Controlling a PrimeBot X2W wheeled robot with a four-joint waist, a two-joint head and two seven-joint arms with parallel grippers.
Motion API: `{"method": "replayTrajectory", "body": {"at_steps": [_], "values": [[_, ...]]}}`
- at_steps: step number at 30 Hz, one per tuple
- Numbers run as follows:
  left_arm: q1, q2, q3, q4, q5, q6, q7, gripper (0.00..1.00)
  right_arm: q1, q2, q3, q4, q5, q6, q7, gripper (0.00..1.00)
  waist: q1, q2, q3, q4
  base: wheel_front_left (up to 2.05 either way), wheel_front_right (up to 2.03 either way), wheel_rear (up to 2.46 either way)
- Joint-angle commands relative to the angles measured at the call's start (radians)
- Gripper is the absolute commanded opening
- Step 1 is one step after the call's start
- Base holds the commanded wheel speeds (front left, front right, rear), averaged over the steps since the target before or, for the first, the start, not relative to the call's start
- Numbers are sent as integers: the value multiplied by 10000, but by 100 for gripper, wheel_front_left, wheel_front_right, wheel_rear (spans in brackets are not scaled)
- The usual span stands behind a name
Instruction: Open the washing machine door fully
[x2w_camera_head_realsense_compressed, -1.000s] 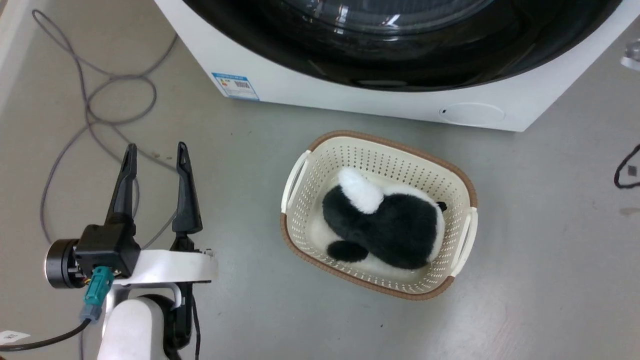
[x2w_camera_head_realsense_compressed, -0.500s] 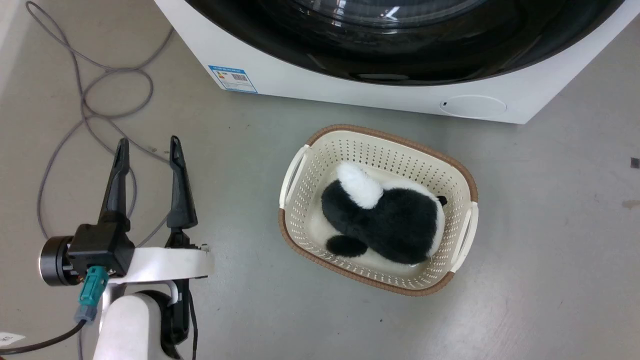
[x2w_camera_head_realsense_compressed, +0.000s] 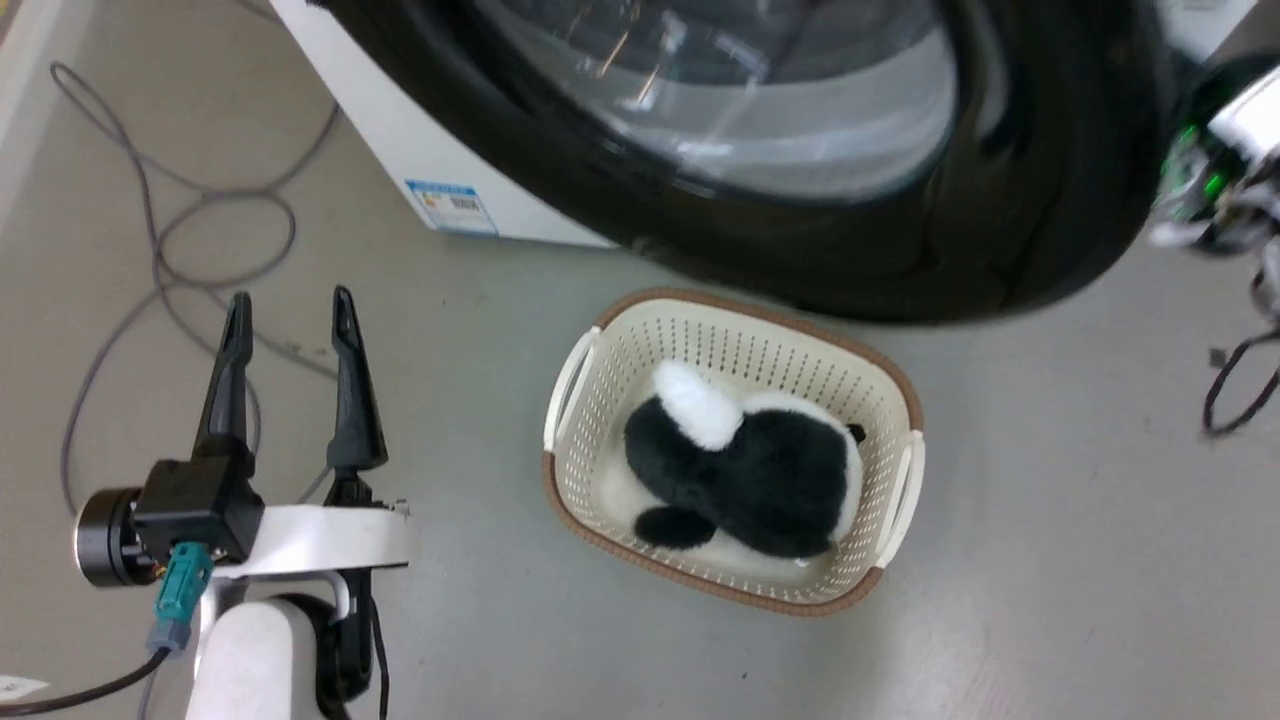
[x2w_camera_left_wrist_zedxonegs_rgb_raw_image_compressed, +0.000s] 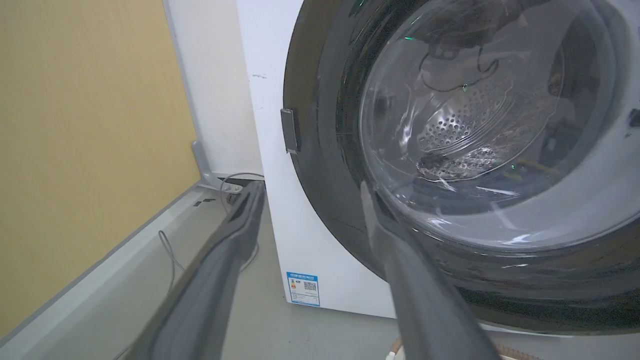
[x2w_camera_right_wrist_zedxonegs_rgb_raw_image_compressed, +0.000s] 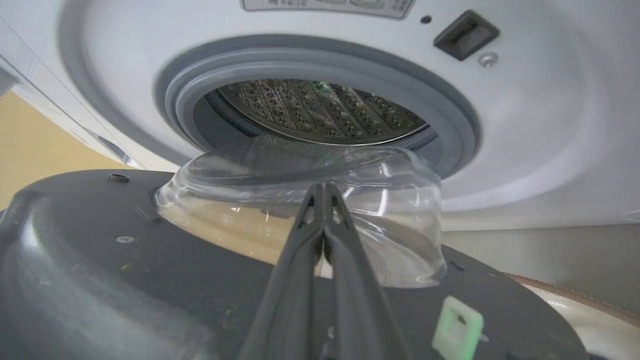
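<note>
The washing machine door stands partly swung out from the white washing machine, its glass bowl window blurred. In the right wrist view my right gripper is shut, its fingers lying over the door's dark inner side and pointing at the glass bowl, with the steel drum open behind. The right wrist shows beside the door's right edge. My left gripper hangs open over the floor at the lower left, apart from the door.
A cream basket holding a black-and-white plush toy sits on the floor just below the door. Grey cables loop on the floor at left, and a black cable lies at right. A yellow wall bounds the left.
The door has swung out from the machine front and now hangs over the basket's far rim. My right wrist has come into the head view at right. The left gripper has barely moved.
</note>
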Motion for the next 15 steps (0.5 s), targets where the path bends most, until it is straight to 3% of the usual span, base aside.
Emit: {"method": "replayTrajectory", "body": {"at_steps": [1,15], "values": [[136,6,31,43,34,-1,-55,100,326,128,103,-220,96,19,149,0,-1,0,-240,-116,0,0,0],[1240,6,107,298,286,-60,-55,100,3306,326,1026,-2705,439,19,1287,0,-1,0,-1736,-635,0,0,0]]}}
